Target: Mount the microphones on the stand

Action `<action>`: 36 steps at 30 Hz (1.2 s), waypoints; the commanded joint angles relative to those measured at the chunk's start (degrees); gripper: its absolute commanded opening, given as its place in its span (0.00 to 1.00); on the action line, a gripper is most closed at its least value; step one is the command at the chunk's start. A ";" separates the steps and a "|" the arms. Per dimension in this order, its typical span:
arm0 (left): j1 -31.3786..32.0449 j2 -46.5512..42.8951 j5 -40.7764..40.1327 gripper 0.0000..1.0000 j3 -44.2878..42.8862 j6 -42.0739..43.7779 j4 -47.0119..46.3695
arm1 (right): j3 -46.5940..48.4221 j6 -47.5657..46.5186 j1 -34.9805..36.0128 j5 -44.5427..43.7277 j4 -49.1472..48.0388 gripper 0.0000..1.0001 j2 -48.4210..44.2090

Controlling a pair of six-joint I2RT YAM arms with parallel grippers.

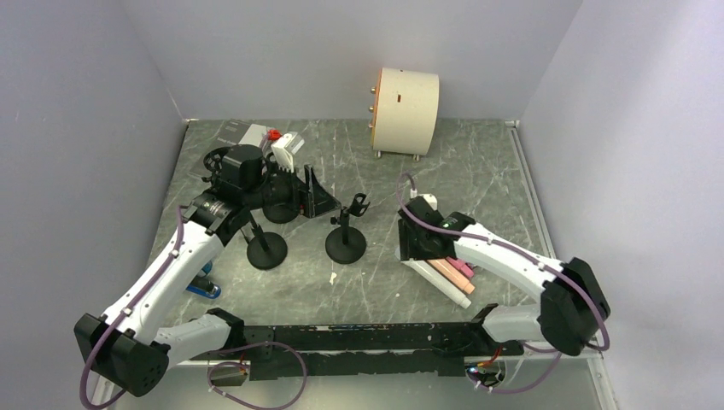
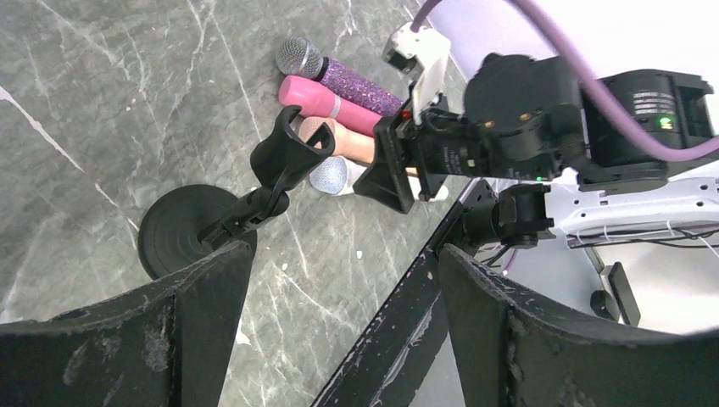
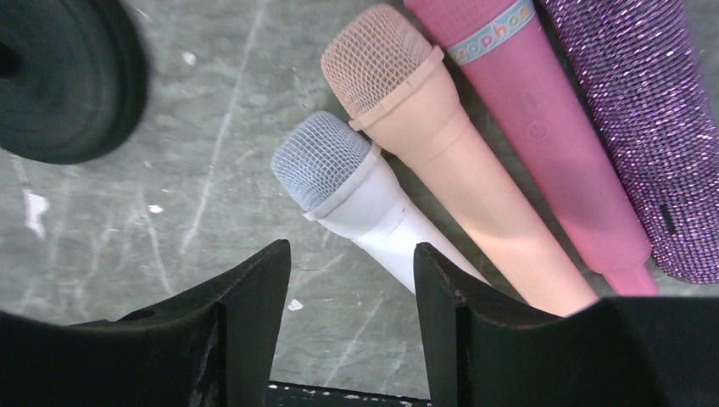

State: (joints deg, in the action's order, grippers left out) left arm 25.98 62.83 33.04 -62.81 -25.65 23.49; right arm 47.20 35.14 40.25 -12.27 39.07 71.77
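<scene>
From above, four microphones (image 1: 448, 272) lie together on the counter (image 1: 478, 171), below the right pincer (image 1: 418, 249). Left camera: the left pincer (image 2: 343, 271) is wide and empty, facing a stand (image 2: 254, 203). Right camera: the right pincer is apart over the white microphone (image 3: 356, 199), holding nothing.

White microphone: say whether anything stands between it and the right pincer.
Nothing visible does. The right pincer hangs open over the white microphone. The peach microphone lies close beside it, not in between.
</scene>
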 commanded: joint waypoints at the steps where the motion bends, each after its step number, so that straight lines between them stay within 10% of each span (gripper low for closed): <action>1: 0.18 -1.66 -1.22 0.86 -1.40 0.95 0.46 | 0.10 -0.62 1.92 -0.97 -0.53 0.60 4.59; 21: 0.25 -3.02 -3.88 0.86 -3.59 1.34 4.24 | -3.40 -6.45 3.61 4.36 -9.54 0.63 12.70; 29: 0.22 -4.55 -5.45 0.87 -4.07 1.79 5.48 | -1.93 -7.19 6.23 2.12 -9.43 0.29 11.08; 36: 0.16 -6.36 -5.81 0.94 -5.36 2.83 7.74 | -0.53 -6.75 6.77 5.67 -13.93 0.18 3.37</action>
State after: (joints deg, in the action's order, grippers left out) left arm 25.98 58.81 27.66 -65.30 -24.64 30.41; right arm 43.77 28.25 46.92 -8.25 29.98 81.52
